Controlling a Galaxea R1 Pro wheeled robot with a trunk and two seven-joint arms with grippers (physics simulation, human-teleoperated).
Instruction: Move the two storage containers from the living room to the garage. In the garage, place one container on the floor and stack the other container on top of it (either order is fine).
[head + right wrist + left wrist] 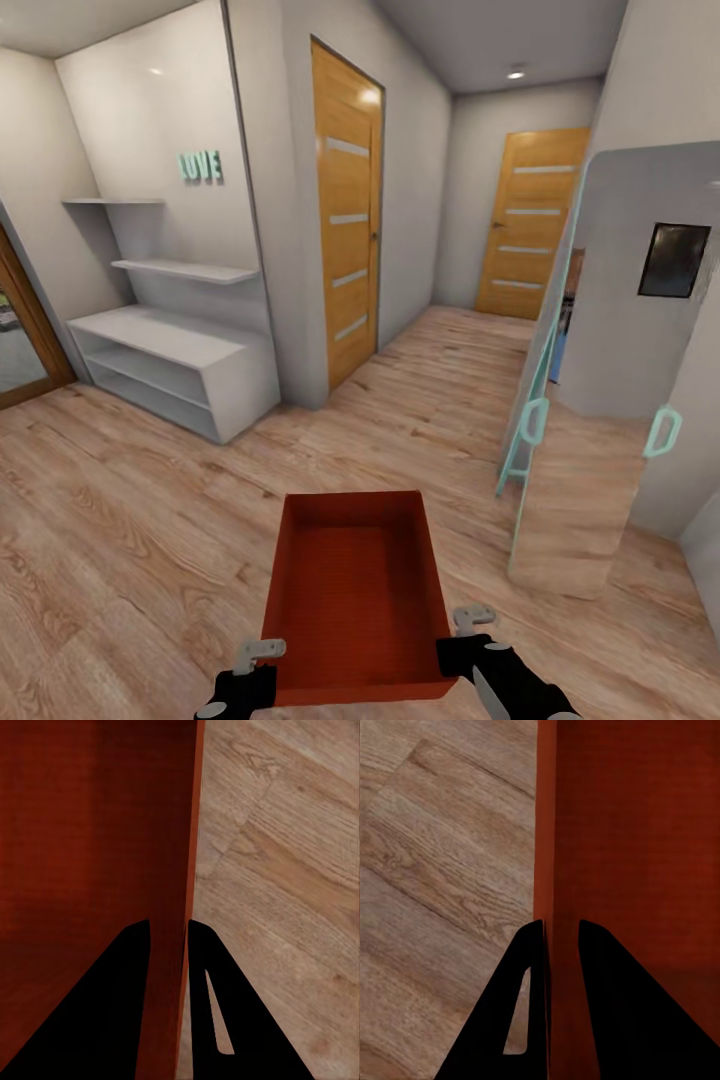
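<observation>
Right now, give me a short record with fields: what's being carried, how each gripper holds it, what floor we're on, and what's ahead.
carried: one storage container, orange-red, topless, nothing in it
left gripper: shut on the container's left wall
right gripper: shut on the container's right wall
floor: light wood planks, so not in the garage
ahead: hallway with two wooden doors, both closed
left side: white shelf unit under a LOVE sign
</observation>
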